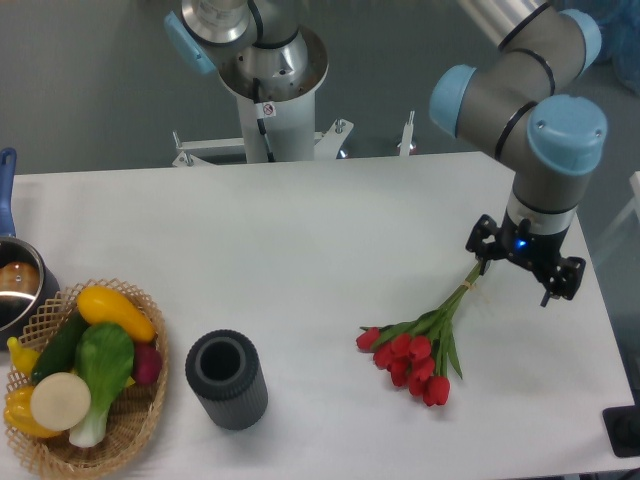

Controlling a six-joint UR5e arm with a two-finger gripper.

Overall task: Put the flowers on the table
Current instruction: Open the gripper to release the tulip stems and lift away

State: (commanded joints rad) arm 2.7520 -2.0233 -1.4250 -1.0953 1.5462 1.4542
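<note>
The flowers (412,355), a small bunch of red tulips with green leaves and bound stems, lie flat on the white table (320,230) at the right. The buds point toward the front and the stem ends point up-right. My gripper (523,262) points straight down over the table's right side, just right of the stem ends. Its jaws stand spread apart, with the left finger (483,240) right by the stem tips. I see nothing held between the fingers; both fingertips are in view.
A dark grey ribbed cylinder vase (227,380) stands at the front middle. A wicker basket (130,440) of toy produce sits at the front left. A pot (15,285) with a blue handle is at the left edge. The table's right edge is close to my gripper.
</note>
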